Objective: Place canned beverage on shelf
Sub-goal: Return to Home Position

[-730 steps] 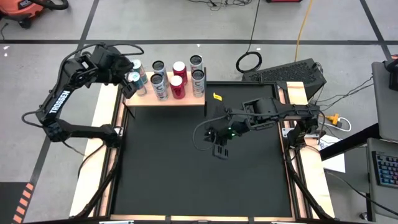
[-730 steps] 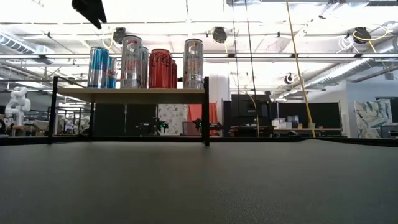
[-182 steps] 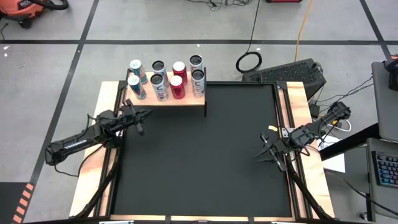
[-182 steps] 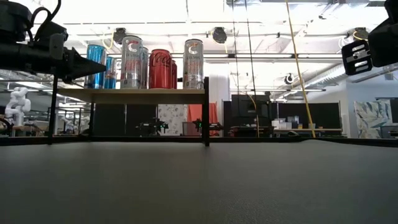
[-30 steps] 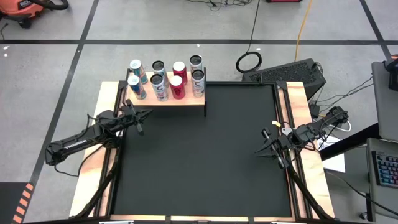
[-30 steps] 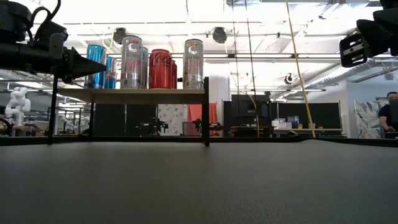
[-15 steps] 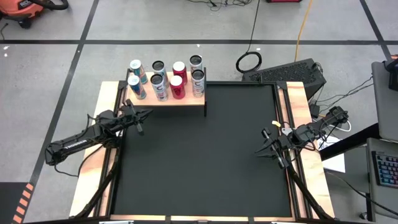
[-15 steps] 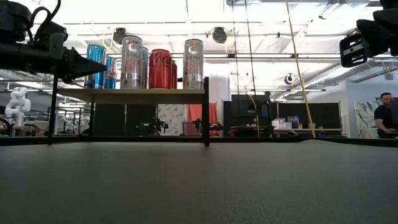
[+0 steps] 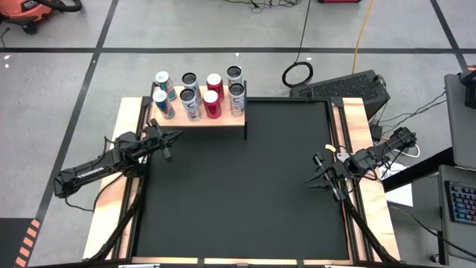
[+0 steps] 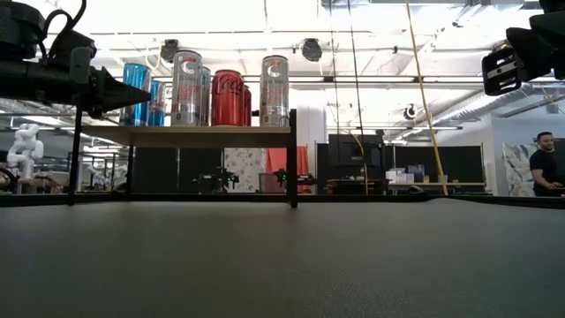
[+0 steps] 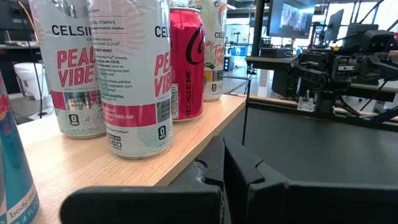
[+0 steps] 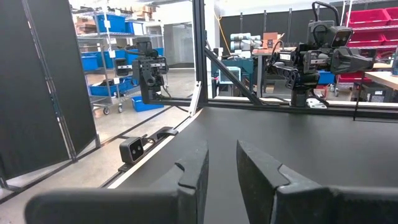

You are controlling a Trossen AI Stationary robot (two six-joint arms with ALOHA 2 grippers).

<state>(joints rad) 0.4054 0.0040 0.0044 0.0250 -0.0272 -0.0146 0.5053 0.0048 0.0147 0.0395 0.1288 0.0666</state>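
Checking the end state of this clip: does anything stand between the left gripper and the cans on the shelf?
Nothing visible does. The left gripper, shut, hangs just off the shelf's front edge, near its left end, apart from the cans. The right gripper, open, waits at the table's right side.

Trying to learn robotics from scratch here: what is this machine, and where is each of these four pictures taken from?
Two robot arms sit at a black table. The overhead picture shows both: the left gripper, shut, near the shelf, and the right gripper, slightly open, at the opposite edge. Neither holds anything. Another camera looks level across the table; two ride on the wrists. Eight cans stand on the shelf in two rows.
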